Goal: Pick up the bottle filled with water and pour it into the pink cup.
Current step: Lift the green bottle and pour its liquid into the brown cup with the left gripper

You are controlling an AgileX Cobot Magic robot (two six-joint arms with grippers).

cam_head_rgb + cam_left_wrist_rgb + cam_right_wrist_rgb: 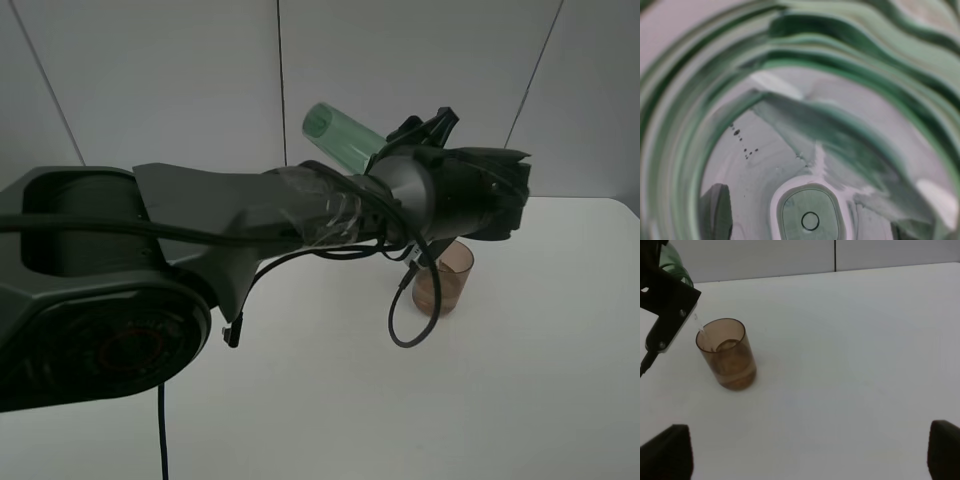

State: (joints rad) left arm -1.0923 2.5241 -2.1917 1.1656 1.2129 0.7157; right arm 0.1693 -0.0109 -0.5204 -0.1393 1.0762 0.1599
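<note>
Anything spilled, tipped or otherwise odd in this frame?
Nothing stands out. The bottle is tilted over the pink cup, which stands upright and partly filled. A thin stream appears to land inside it, and the table around it looks dry.

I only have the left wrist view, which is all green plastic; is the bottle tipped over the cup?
Observer: Yes, the bottle is tilted with its base raised and its neck end above the cup.
Operator: Is water coming out?
Observer: The right wrist view shows a thin stream meeting the cup's rim.
Operator: Is there water in the cup?
Observer: It looks partly filled.
</note>
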